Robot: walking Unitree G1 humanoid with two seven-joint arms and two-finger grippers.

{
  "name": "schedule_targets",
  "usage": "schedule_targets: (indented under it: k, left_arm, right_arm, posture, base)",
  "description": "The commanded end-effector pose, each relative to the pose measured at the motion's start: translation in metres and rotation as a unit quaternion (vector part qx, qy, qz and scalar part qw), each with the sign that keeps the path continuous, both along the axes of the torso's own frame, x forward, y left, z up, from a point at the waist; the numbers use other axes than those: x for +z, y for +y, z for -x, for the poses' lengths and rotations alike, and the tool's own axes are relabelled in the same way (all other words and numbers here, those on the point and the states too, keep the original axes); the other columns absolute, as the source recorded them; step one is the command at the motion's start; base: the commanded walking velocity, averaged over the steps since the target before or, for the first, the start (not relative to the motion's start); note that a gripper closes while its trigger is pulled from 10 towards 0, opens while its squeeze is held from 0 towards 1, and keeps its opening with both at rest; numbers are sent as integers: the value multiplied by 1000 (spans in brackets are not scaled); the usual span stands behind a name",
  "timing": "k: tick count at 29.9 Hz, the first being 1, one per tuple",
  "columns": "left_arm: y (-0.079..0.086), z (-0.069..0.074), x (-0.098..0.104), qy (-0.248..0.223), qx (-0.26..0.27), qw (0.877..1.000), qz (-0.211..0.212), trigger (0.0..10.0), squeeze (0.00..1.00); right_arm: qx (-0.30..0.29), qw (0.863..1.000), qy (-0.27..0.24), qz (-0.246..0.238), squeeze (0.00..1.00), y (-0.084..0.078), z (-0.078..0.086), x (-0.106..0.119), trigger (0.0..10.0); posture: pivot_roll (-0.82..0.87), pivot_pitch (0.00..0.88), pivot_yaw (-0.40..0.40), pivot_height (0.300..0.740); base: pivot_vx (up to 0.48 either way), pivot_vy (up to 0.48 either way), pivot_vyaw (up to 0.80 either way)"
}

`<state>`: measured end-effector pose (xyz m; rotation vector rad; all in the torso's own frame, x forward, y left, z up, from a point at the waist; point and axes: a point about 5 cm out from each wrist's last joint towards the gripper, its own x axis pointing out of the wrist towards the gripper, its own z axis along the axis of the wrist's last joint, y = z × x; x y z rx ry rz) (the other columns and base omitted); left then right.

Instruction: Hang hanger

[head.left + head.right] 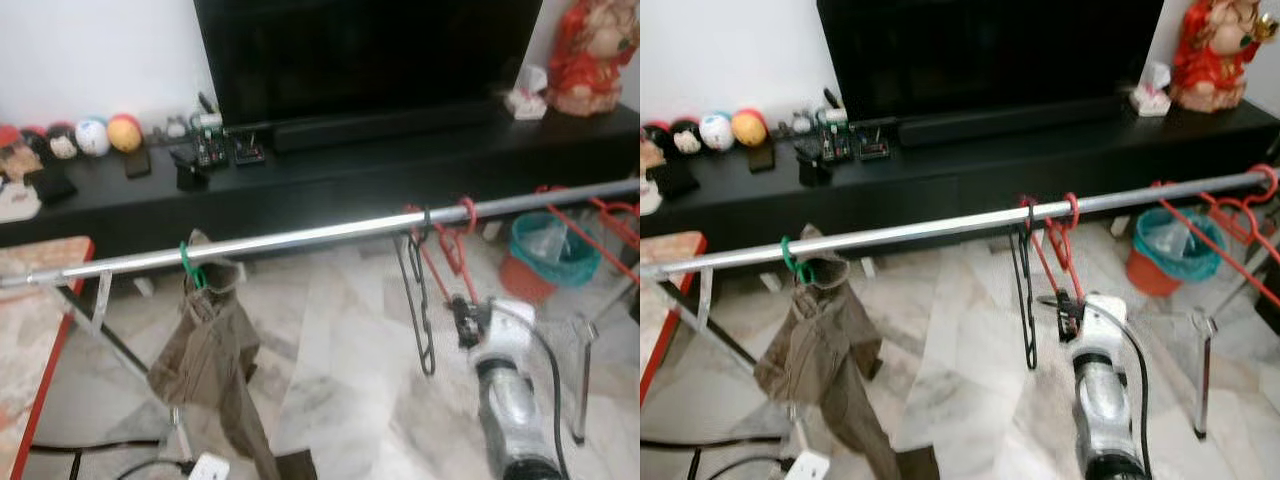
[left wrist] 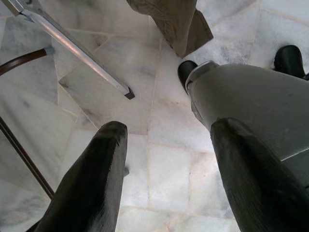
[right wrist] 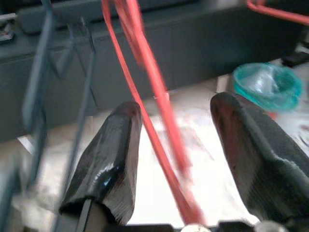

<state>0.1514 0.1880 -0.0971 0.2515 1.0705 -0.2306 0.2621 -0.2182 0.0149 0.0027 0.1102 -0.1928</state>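
Note:
A silver rail (image 1: 300, 238) runs across in front of me. A red hanger (image 1: 443, 258) hangs from it by its hook, right of centre, beside a black hanger (image 1: 418, 300). My right gripper (image 1: 462, 312) is raised to the red hanger's lower part. In the right wrist view the gripper (image 3: 176, 104) is open and the red hanger's wire (image 3: 159, 101) runs between its fingers, while the black hanger (image 3: 82, 111) is off to one side. My left gripper (image 2: 166, 130) hangs low over the marble floor, open and with nothing in it.
A brown garment (image 1: 205, 345) on a green hanger hangs at the rail's left. More red hangers (image 1: 600, 225) sit at the right end, above a teal basket (image 1: 550, 250). Behind are a black TV cabinet (image 1: 350, 170), a rack leg (image 1: 583, 380) and a red-edged table (image 1: 40, 330).

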Motion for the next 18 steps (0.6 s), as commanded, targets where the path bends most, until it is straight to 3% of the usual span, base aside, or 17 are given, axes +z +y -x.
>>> schedule_targets:
  k: [1, 3, 4, 8, 15, 16, 18]
  left_arm:
    - [4, 5, -1, 8, -3, 1000, -9, 10000, 0]
    - [4, 5, -1, 8, -3, 1000, -10, 10000, 0]
    - [4, 5, -1, 8, -5, 1000, -10, 10000, 0]
    - [2, 4, -1, 8, -6, 1000, -8, 10000, 0]
    - [2, 4, -1, 7, -8, 1000, -9, 10000, 0]
    - [2, 3, -1, 7, -7, 1000, -10, 10000, 0]
    - [2, 3, -1, 7, -7, 1000, -10, 10000, 0]
  right_arm:
    - [-1, 1000, -29, 11, 0, 6, 9, 2, 10000]
    - [2, 1000, -25, 15, 0, 9, 16, -2, 10000]
    - [9, 1000, -17, 11, 0, 15, 29, -10, 10000]
    - [16, 1000, 3, 7, 0, 23, 44, -20, 10000]
    - [13, 994, 107, -9, 0, 26, 66, -53, 10000]
    - [12, 990, 140, -10, 0, 24, 71, -61, 10000]
    - [13, 988, 152, -12, 0, 23, 73, -64, 10000]
  posture:
    - [-86, 0, 59, 740]
    - [-87, 0, 58, 740]
    - [-89, 0, 58, 740]
    - [-86, 0, 56, 740]
    - [-83, 0, 57, 740]
    - [-78, 0, 55, 740]
    - [-78, 0, 55, 740]
  base:
    - [0, 0, 0]
    - [0, 0, 0]
    - [0, 0, 0]
    - [0, 0, 0]
    - [0, 0, 0]
    - [0, 0, 0]
    - [0, 0, 0]
